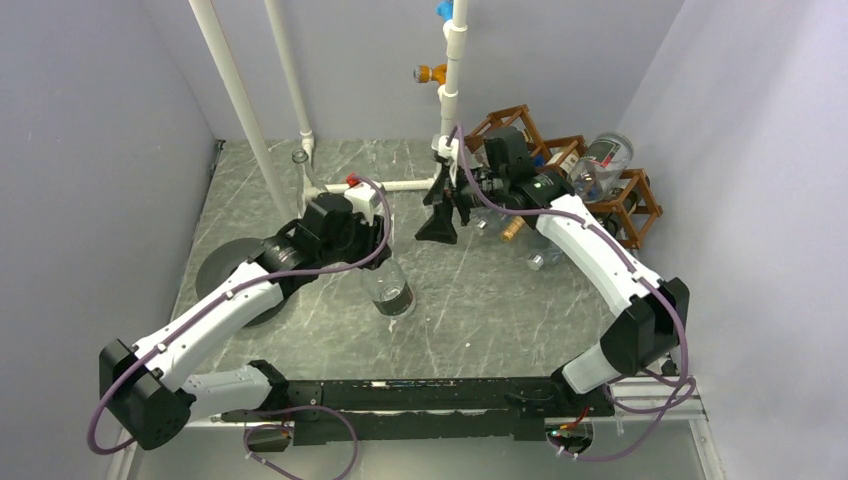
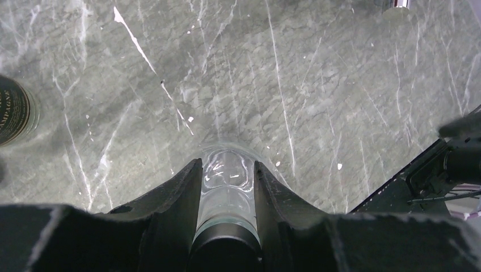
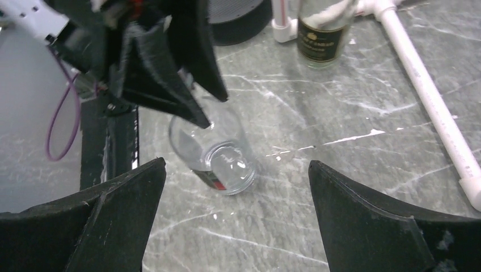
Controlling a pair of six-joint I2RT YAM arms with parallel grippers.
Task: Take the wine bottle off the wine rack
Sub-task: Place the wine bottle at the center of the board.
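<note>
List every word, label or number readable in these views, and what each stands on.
"MPAGN", cut off at both ends: on the black-labelled glass bottle at the left wrist view's edge.
Gold print on the black label of the upright glass bottle beside the white plastic pipe: too blurred to read.
Dark-and-red label low on the clear glass bottle between the left fingers: too small to read.
Nothing else legible.

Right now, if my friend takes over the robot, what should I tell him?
The left claw is shut on the neck of a clear bottle.
That bottle is off the rack and out over the table.
The right claw is open and empty.
Left to do: stand the bottle down and let go.
In the rack sits another bottle.
</note>
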